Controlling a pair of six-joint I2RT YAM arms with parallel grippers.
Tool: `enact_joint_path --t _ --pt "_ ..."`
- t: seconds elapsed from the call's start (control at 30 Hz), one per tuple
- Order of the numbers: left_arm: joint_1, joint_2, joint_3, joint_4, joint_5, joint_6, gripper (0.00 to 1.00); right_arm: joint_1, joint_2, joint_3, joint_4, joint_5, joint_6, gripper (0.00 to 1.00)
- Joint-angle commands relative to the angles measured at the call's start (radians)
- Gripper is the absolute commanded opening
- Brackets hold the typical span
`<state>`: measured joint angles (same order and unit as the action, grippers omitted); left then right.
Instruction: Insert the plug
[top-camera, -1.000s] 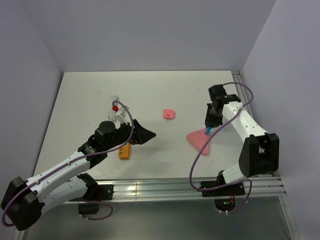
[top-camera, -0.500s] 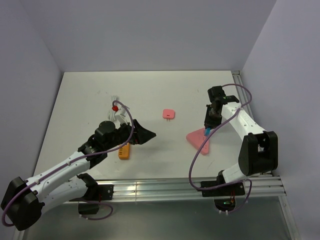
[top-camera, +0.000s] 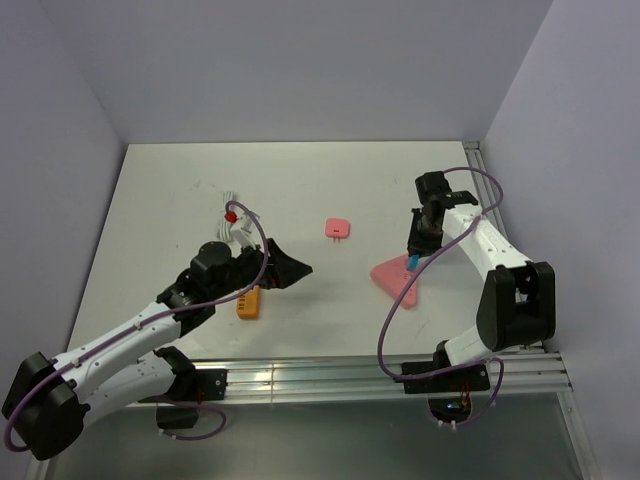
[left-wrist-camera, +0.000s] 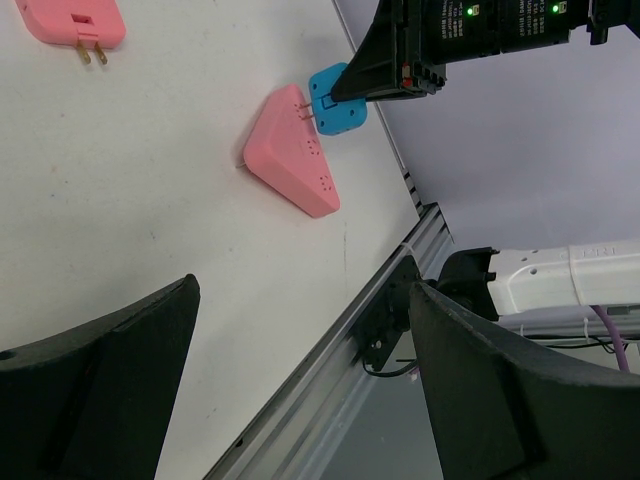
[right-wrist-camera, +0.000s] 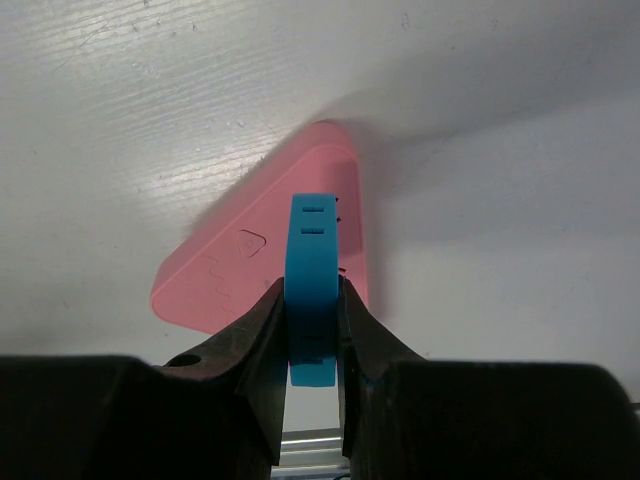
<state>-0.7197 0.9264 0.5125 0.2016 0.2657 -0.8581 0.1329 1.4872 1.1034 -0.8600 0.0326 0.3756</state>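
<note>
Plug (right-wrist-camera: 312, 262) sits edge-on between the two dark fingers (right-wrist-camera: 262, 345) of the right pincer (right-wrist-camera: 312, 300), which pinch it on its flat sides. It is bright blue, and hangs at the far right of the worktop (top-camera: 300, 180), over the pink triangular block (left-wrist-camera: 290, 160). In the left wrist view its metal prongs (left-wrist-camera: 308, 112) show as short bare pins between the blue body and the block's upper corner. The tips reach the pink surface, but the body is not flush against it. Whether the pins sit in the slots I cannot tell. The block lies flat near the worktop's right rail, one point turned toward the near edge.

The left pincer (left-wrist-camera: 300, 290) hovers high over the middle-left of the worktop with its fingers spread wide and nothing between them. It points toward the block, well apart from it. An orange piece (top-camera: 249, 301) lies just beside the left arm, on its near side. A white item with a red spot (top-camera: 235, 222) lies a little farther back. A pink square plug (top-camera: 337, 229) rests alone near the centre, between the two arms, its prongs pointing toward the near edge.
</note>
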Motion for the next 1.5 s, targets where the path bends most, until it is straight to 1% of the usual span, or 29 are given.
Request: enact_joint_path --t 0.0,0.77,0.97,1.03,1.17,1.2,1.27,1.3,1.37,1.4,1.47 --pt "-0.004 0.005 0.009 0.053 0.021 0.001 0.91 0.005 0.008 0.000 0.023 -0.014 -0.004 0.00" --pt "-0.004 -0.001 0.000 0.051 0.023 -0.002 0.91 0.005 0.008 0.007 0.036 -0.028 0.005 0.00" --pt "-0.004 0.009 -0.005 0.065 0.023 -0.007 0.90 0.008 -0.014 0.027 0.027 -0.028 0.011 0.00" --pt "-0.004 0.043 -0.006 0.102 0.041 -0.015 0.87 0.007 -0.030 0.041 0.021 -0.026 0.013 0.00" --pt "-0.007 0.150 0.020 0.166 0.064 -0.053 0.86 0.007 -0.033 0.070 0.003 -0.002 0.020 0.00" --pt "-0.009 0.213 0.047 0.180 0.067 -0.059 0.86 0.007 -0.031 0.070 0.001 0.010 0.025 0.00" --pt "-0.027 0.288 0.089 0.203 0.064 -0.064 0.85 0.007 -0.024 0.065 0.007 0.013 0.032 0.00" --pt "-0.041 0.371 0.137 0.205 0.055 -0.071 0.85 0.007 -0.022 0.064 0.009 0.016 0.036 0.00" --pt "-0.079 0.460 0.190 0.222 0.053 -0.108 0.85 0.007 -0.027 0.059 0.010 0.033 0.040 0.00" --pt "-0.092 0.545 0.236 0.255 0.055 -0.123 0.84 0.007 -0.028 0.059 0.012 0.035 0.042 0.00" --pt "-0.124 0.624 0.283 0.262 0.035 -0.151 0.82 0.007 -0.041 0.062 0.016 0.023 0.046 0.00"
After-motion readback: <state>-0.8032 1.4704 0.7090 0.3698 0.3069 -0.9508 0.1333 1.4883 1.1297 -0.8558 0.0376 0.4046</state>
